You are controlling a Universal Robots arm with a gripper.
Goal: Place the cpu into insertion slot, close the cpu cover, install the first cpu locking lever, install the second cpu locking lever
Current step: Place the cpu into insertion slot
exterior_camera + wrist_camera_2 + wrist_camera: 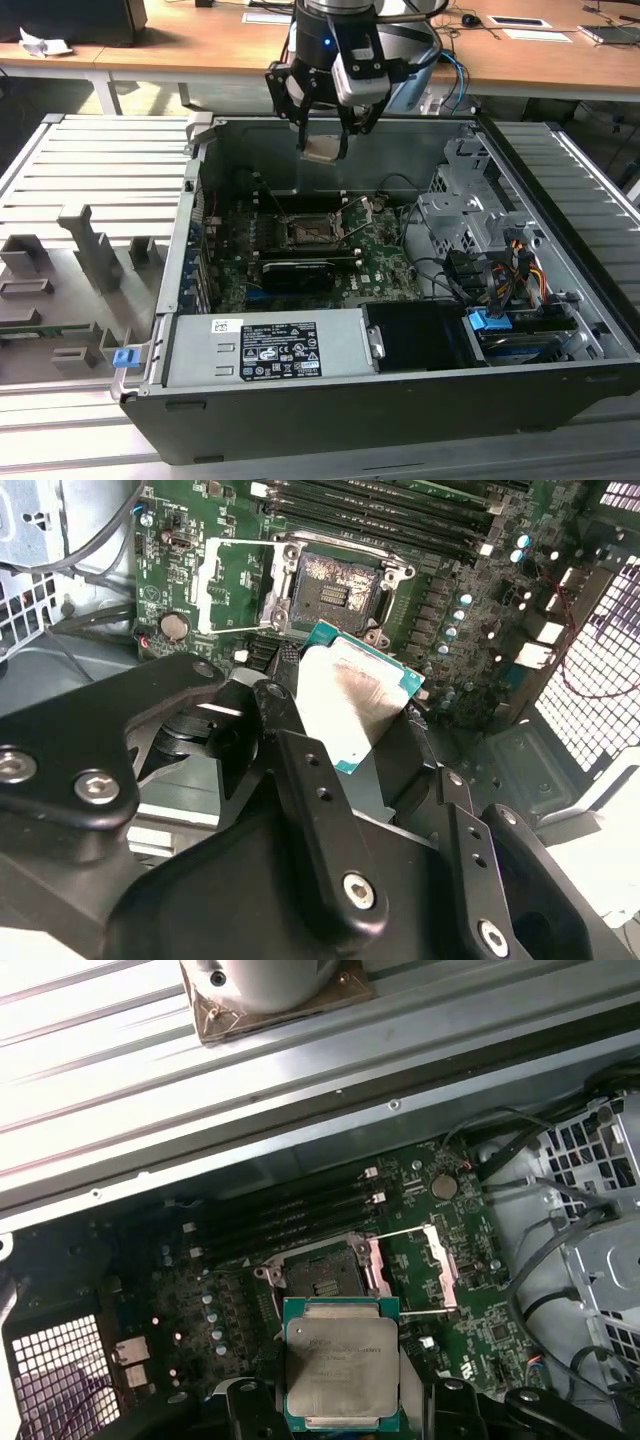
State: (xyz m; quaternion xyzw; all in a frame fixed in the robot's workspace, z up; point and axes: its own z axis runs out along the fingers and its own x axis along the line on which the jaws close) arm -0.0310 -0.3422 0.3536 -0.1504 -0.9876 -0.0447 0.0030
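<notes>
Exterior high, both wrist views above motherboard [170, 580]

Grey ribbed metal bench [100, 160] carried an open black computer case [400, 410]; grey fixture blocks [85, 240] stood on it at exterior view's left, beside the case.

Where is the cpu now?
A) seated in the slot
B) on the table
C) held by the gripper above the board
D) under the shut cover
C: the gripper holds the cpu above the board; the slot is empty, its cover open.
</notes>
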